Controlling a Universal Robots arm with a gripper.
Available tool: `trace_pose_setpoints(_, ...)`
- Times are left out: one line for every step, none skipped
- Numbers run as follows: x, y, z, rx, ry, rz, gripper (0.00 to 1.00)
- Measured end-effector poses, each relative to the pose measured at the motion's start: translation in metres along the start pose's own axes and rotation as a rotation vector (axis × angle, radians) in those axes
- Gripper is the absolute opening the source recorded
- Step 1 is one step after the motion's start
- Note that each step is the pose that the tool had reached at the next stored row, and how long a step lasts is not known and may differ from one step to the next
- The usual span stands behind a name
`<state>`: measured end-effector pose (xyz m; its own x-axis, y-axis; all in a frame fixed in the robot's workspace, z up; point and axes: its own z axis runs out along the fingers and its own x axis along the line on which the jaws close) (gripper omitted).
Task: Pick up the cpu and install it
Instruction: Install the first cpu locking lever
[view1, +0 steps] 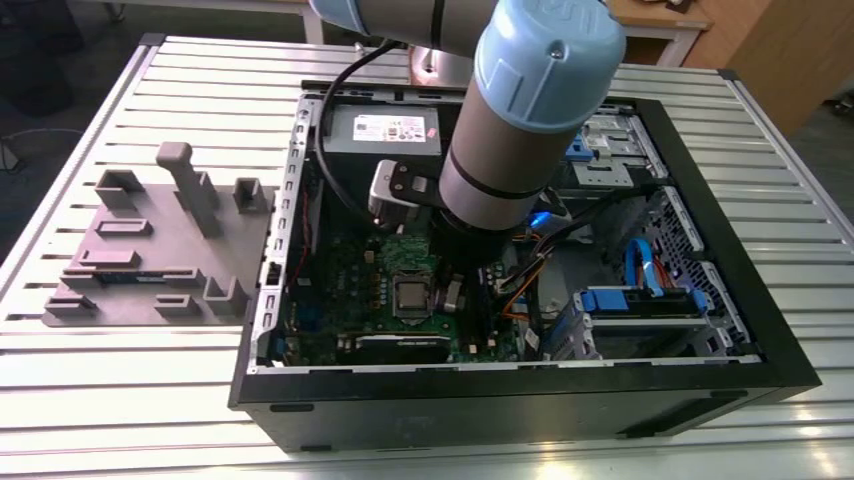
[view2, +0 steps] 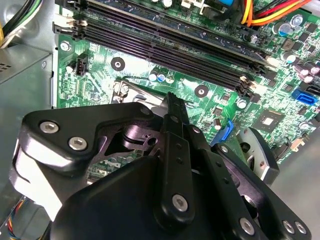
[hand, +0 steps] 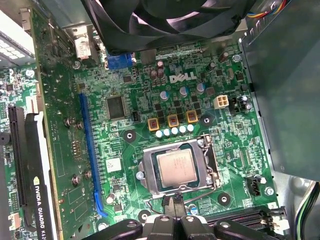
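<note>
Gripper (hand: 175, 220): black fingers sit together at a narrow tip in the first wrist view, nothing seen pinched between them; linkage bulk fills the near field in the second wrist view, so whether the tip is fully pressed together – cannot tell.

Key relation: cpu (hand: 176, 167) lies just beyond the fingertips, straight ahead of the tip. Chip is square, no long axis; edges run parallel to the socket frame (hand: 206, 167). It sits flat in the socket, silver top up, frame around it. Tip appears near the frame's near edge; contact cannot be confirmed.

Judgement: cpu appears already seated; gripper close by, not holding it.

Exterior view: case (view1: 534, 400) lies on its side, open face up, on a slatted table (view1: 801, 250). Contents, near to far: graphics card (view1: 400, 347) at 6 o'clock of the socket, board (view1: 387, 262) w/ cpu mid-board, drive bay w/ blue tabs (view1: 641, 300) at 3 o'clock, power supply (view1: 380, 130) at 12 o'clock. Arm (view1: 514, 130) drops in from 12 o'clock, over the board.

Grey fixture tray (view1: 147, 245) at 9 o'clock of the case, right beside it, slots show no chip
</note>
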<state>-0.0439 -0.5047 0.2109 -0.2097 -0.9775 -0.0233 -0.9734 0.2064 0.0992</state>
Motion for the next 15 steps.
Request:
trace_pose_setpoints(0.0001,0.0000,0.0001,0.0000,0.0000,0.000,0.10)
trace_pose_setpoints(0.0002,0.0000,0.0003,0.0000,-0.0001,-0.001,0.10)
trace_pose_setpoints(0.0006,-0.0002,0.0005,0.0000,0.0000,-0.002,0.10)
trace_pose_setpoints(0.0011,-0.0003,0.0007,-0.0001,0.0005,-0.005,0.10)
trace_pose_setpoints(0.0014,-0.0004,0.0011,-0.0001,0.0007,-0.008,0.10)
trace_pose_setpoints(0.0018,-0.0006,0.0020,-0.0002,0.0010,-0.011,0.10)
trace_pose_setpoints(0.0021,-0.0007,0.0030,-0.0004,0.0016,-0.016,0.10)
trace_pose_setpoints(0.0025,-0.0009,0.0041,-0.0005,0.0022,-0.022,0.10)
trace_pose_setpoints(0.0028,-0.0010,0.0048,-0.0007,0.0029,-0.028,0.10)
trace_pose_setpoints(0.0033,-0.0012,0.0056,-0.0008,0.0033,-0.032,0.10)
trace_pose_setpoints(0.0039,-0.0014,0.0061,-0.0009,0.0035,-0.033,0.10)
trace_pose_setpoints(0.0044,-0.0015,0.0064,-0.0008,0.0034,-0.034,0.10)
trace_pose_setpoints(0.0048,-0.0016,0.0067,-0.0009,0.0035,-0.034,0.10)
trace_pose_setpoints(0.0048,-0.0017,0.0074,-0.0008,0.0033,-0.034,0.10)
trace_pose_setpoints(0.0048,-0.0018,0.0080,-0.0007,0.0033,-0.034,0.10)
